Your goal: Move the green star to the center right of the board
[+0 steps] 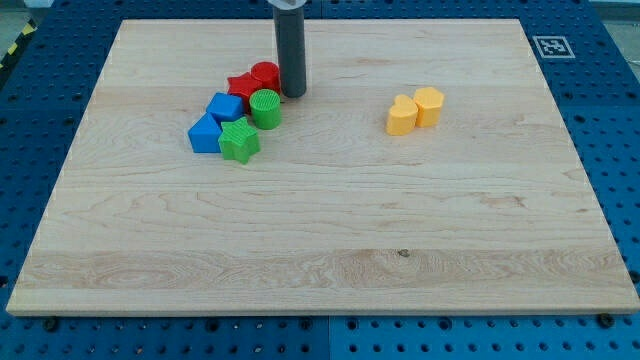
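The green star (239, 141) lies left of the board's middle, at the bottom of a cluster. It touches a blue block (205, 133) on its left and a green cylinder (265, 108) above right. Another blue block (226, 106), a red star (243, 86) and a red cylinder (264, 74) complete the cluster. My tip (292, 93) stands just right of the red cylinder and above right of the green cylinder, some way up and right of the green star.
A yellow heart (402, 116) and a yellow cylinder-like block (429, 106) sit together right of the board's middle. The wooden board (320, 250) lies on a blue perforated table. A marker tag (550, 45) is at the top right corner.
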Available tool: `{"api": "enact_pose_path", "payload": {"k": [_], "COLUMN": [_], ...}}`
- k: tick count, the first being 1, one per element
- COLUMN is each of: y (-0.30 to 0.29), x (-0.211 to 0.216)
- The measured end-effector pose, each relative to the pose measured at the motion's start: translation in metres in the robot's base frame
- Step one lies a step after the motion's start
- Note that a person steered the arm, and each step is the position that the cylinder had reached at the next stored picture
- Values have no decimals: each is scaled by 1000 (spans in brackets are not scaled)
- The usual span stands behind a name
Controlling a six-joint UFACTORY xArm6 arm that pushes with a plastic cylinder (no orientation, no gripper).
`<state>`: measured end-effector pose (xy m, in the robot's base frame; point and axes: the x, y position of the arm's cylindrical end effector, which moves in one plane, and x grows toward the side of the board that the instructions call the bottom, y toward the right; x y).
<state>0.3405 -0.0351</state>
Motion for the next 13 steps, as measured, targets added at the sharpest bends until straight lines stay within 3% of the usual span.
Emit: {"api": "enact_pose_path", "payload": {"k": [2, 4, 8, 11, 13], "y": [-14, -73, -137, -121, -56], "x": [6, 18, 39, 55, 85]}}
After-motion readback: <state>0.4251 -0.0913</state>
